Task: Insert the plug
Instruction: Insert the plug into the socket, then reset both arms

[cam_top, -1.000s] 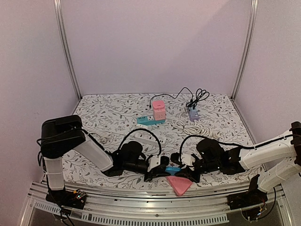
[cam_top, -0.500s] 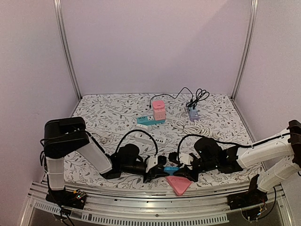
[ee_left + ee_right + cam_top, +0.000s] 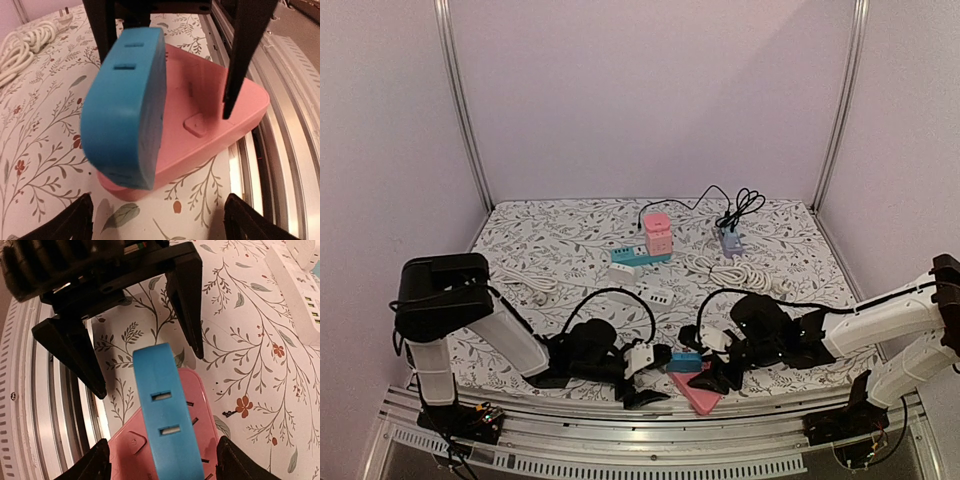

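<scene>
Left gripper [image 3: 159,206], right gripper [image 3: 162,447]: jaws wide, empty | blue plug [image 3: 125,100] leaning between them on pink socket [image 3: 220,105] | risk: a jaw snagging it on retreat may topple it.

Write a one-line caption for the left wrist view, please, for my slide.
Blue plug standing on the pink socket block, flanked by the open right gripper.

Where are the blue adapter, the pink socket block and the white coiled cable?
blue adapter [image 3: 122,112]: left wrist view, broad side.
pink socket block [image 3: 205,100]: left wrist view, top face.
white coiled cable [image 3: 740,272]: top external view, coil's middle.
</scene>
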### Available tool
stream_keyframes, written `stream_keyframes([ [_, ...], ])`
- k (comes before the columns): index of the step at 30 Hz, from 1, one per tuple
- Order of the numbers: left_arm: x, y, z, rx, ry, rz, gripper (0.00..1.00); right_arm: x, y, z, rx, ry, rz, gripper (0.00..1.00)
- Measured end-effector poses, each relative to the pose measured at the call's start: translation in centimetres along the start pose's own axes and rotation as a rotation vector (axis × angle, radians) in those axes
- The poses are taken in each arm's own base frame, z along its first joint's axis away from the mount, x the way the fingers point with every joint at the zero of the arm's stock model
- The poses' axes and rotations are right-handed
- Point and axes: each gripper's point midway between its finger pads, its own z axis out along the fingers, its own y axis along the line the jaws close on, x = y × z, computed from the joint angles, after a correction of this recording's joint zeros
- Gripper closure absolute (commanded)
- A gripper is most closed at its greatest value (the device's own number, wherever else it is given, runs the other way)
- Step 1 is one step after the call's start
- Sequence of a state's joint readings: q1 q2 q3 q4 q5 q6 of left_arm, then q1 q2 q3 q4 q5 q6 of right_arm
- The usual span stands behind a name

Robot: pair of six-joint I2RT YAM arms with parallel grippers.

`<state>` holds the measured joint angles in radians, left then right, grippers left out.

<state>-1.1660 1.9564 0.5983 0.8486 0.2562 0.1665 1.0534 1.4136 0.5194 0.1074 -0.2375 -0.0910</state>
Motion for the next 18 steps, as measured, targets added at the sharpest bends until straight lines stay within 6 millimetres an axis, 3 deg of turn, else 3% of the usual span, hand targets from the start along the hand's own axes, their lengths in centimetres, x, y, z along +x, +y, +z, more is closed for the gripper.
stream_keyframes([
  [1,-0.1,0.1,-0.3,-0.012,0.000,0.002,0.08,-0.2,0.0,-0.2,0.002,-0.001,0.002,0.03],
  [3,-0.6,0.5,-1.1,-0.041,-0.006,0.008,0.07,-0.9,-0.2,-0.8,0.020,-0.016,0.000,0.01],
  [6,-2.1,1.1,-2.7,-0.086,-0.037,0.019,0.07,-3.7,-0.6,-2.8,0.060,-0.095,-0.021,0.01],
  [10,-7.5,2.5,-6.7,-0.189,-0.177,0.031,0.03,-9.0,-2.0,-7.4,0.159,-0.249,-0.027,0.01],
  [13,-11.4,5.4,-11.3,-0.369,-0.300,-0.021,0.02,-12.4,-5.3,-12.1,0.320,-0.357,0.035,0.01],
  [14,-12.4,6.8,-13.1,-0.450,-0.334,-0.059,0.02,-13.2,-7.3,-14.1,0.396,-0.384,0.090,0.01],
  [16,-13.7,10.6,-17.8,-0.653,-0.397,-0.161,0.01,-13.2,-11.1,-17.2,0.540,-0.400,0.196,0.01],
  [18,-13.2,14.2,-22.5,-0.865,-0.420,-0.274,0.00,-11.3,-15.1,-20.1,0.704,-0.373,0.336,0.01],
])
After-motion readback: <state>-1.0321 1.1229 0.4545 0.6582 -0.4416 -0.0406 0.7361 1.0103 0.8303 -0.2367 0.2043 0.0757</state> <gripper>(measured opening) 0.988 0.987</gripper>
